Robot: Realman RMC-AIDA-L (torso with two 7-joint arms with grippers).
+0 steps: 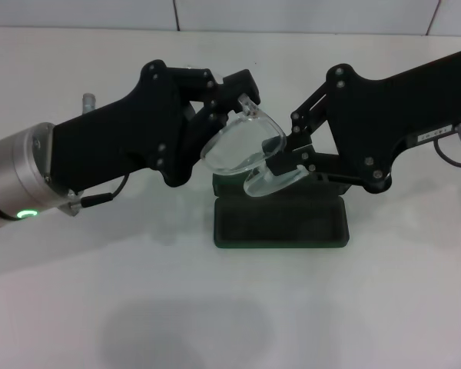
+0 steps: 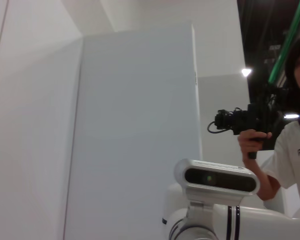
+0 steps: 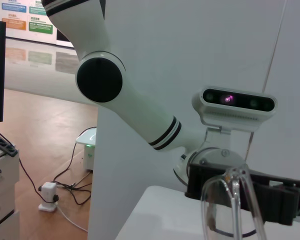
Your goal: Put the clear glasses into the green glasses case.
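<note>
White desk (image 1: 77, 307) across the whole head view, pale wall panels along the far edge. On the left: black left gripper (image 1: 234, 96) reaching in towards the centre, clamped on the left end of the clear glasses (image 1: 242, 146), up in the air. In the middle: glasses held tilted between both arms, curved lens facing near, hanging high above the green glasses case (image 1: 281, 223). Case lying open on the desk, dark lining up, lid hidden behind the arms. On the right: black right gripper (image 1: 286, 160) coming in from the right, pinched shut on the right end of the glasses. No contact between glasses and case.

Left wrist view: pointed up at a grey-white panel (image 2: 135, 130), the robot's right wrist camera (image 2: 217, 178) low down, and a person (image 2: 290, 145) on the far side holding a handheld camera rig (image 2: 247, 120).

Right wrist view: white robot arm (image 3: 125, 95) with black joint, left wrist camera (image 3: 237, 105) beyond it, clear temple arm and lens edge of the glasses (image 3: 235, 200) close up, black gripper body (image 3: 270, 195) behind them.
</note>
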